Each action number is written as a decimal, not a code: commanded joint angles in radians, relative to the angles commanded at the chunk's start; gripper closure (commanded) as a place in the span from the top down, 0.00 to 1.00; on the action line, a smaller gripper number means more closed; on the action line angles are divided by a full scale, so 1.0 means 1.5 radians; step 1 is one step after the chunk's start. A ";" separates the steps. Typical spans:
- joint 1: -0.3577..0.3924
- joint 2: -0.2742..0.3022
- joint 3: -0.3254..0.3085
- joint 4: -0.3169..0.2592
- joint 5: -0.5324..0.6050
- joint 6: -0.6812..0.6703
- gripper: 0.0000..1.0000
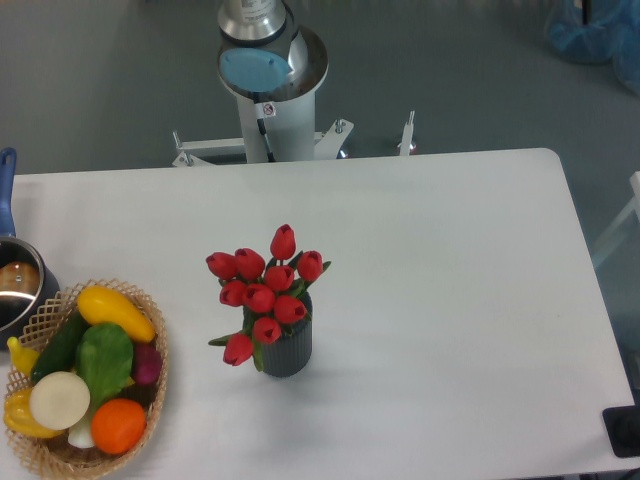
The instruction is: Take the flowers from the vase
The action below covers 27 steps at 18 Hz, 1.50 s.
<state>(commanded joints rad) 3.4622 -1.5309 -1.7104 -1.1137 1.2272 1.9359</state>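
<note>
The flowers, a bunch of red tulip buds with green leaves, stand upright in the vase, a small dark grey ribbed cylinder near the middle of the white table. One bud droops over the vase's left side. The gripper is almost out of view: only a dark fingertip shows at the top right edge, and the arm's base column with its blue cap shows beyond the table's far edge.
A wicker basket with colourful vegetables sits at the front left corner. A steel pot with a blue handle stands at the left edge behind it. A dark object sits at the front right corner.
</note>
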 joint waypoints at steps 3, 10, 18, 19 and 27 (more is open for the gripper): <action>0.000 0.001 -0.001 0.000 -0.002 0.000 1.00; -0.013 0.000 -0.002 0.003 -0.001 -0.001 1.00; -0.021 0.001 -0.008 0.004 -0.007 -0.017 1.00; -0.028 0.000 -0.012 0.004 -0.007 -0.017 1.00; -0.048 0.009 -0.052 0.004 -0.006 -0.027 1.00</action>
<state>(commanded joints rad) 3.3901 -1.5172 -1.7885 -1.1075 1.2180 1.8960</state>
